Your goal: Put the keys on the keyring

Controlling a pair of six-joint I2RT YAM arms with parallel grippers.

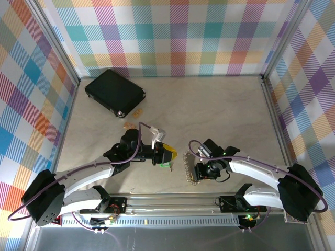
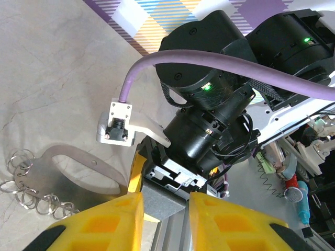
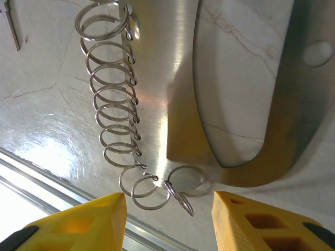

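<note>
Two grippers meet near the middle of the worktop's (image 1: 225, 115) near edge, and between them we see the task's thing. It is a flat metal plate (image 3: 162, 68) with a row of split rings (image 3: 112, 110) strung along one of its edges. From above, the split rings (image 1: 187, 170) lie just in from that near edge, just left of the right gripper (image 1: 195, 172).

In the right wrist view, the right gripper (image 3: 168, 209) is released. Its yellow fingers (image 3: 84, 222) stand wide apart on either side of the last rings in the row, touching none of them. The plate has a deep U-shaped cut through which the marbled worktop shows.

The left gripper (image 1: 170, 155) hangs just left of the plate, pointing toward the right arm. In its own wrist view, the left gripper (image 2: 165, 209) has its yellow fingers (image 2: 118, 222) parted by a narrow gap. We cannot tell whether it is clenched on anything or released. That view also shows the plate (image 2: 42, 175) and its rings (image 2: 31, 196) at the lower left.

A black case (image 1: 115, 92) sits in the far left corner. Two small tan pieces (image 1: 138, 112) lie just beside its near corner, too small for us to identify.
</note>
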